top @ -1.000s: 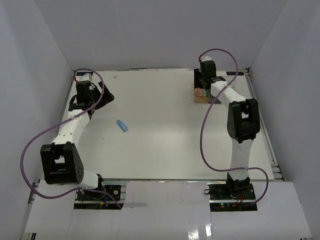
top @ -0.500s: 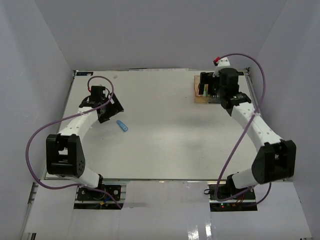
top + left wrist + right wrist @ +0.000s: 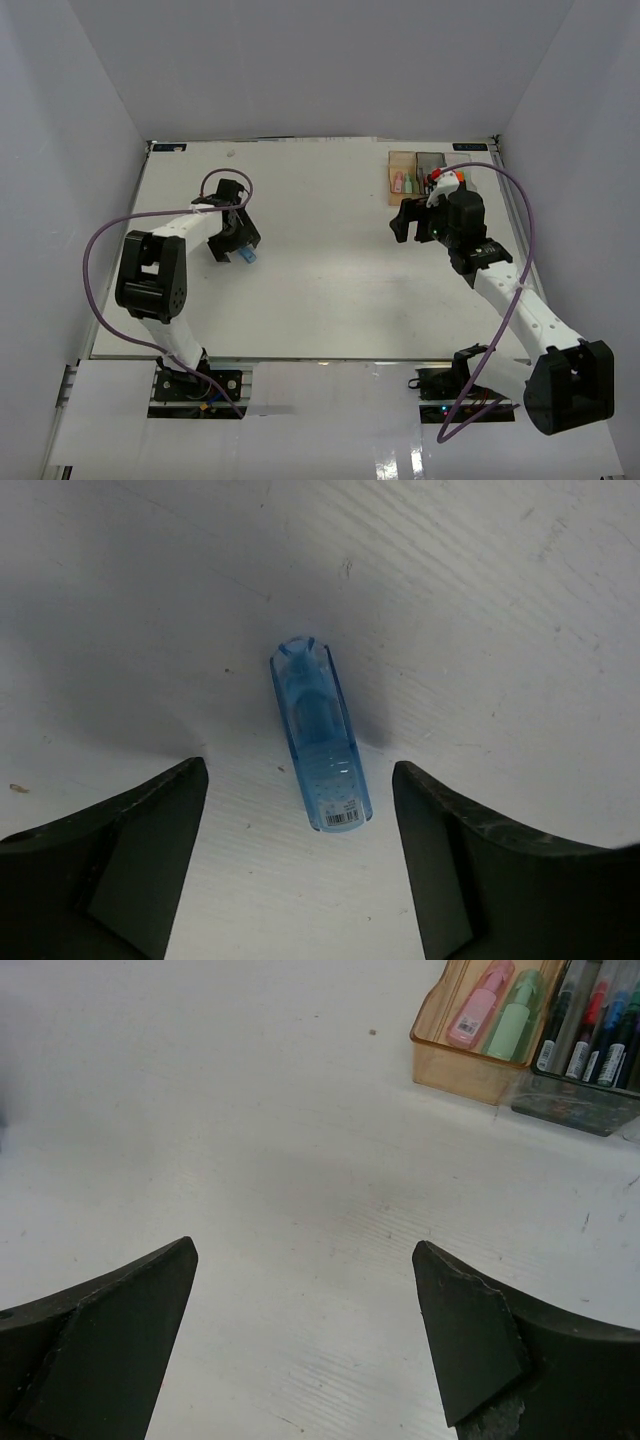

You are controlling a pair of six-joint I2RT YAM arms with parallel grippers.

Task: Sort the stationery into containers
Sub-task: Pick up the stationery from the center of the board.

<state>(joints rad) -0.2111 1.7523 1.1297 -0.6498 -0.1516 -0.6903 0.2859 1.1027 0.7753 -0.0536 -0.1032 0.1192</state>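
A short see-through blue stick (image 3: 320, 742) lies flat on the white table, its barcode end toward my left gripper (image 3: 298, 810). That gripper is open, its jaws on either side of the stick's near end, not touching it. In the top view the stick (image 3: 246, 256) peeks out beside the left gripper (image 3: 231, 245). The containers (image 3: 418, 174) stand at the back right. The amber bin (image 3: 478, 1040) holds a pink stick (image 3: 478, 1005) and a mint stick (image 3: 516, 1018); the dark bin (image 3: 590, 1070) holds several pens. My right gripper (image 3: 305, 1290) is open and empty over bare table.
The white table (image 3: 330, 270) is walled in by grey panels on the left, back and right. The right arm (image 3: 500, 290) stretches from the near right toward the bins. Purple cables loop beside both arms.
My left gripper has swung right and down over the blue stick. My right gripper has pulled back from above the bins toward the table's middle, uncovering them.
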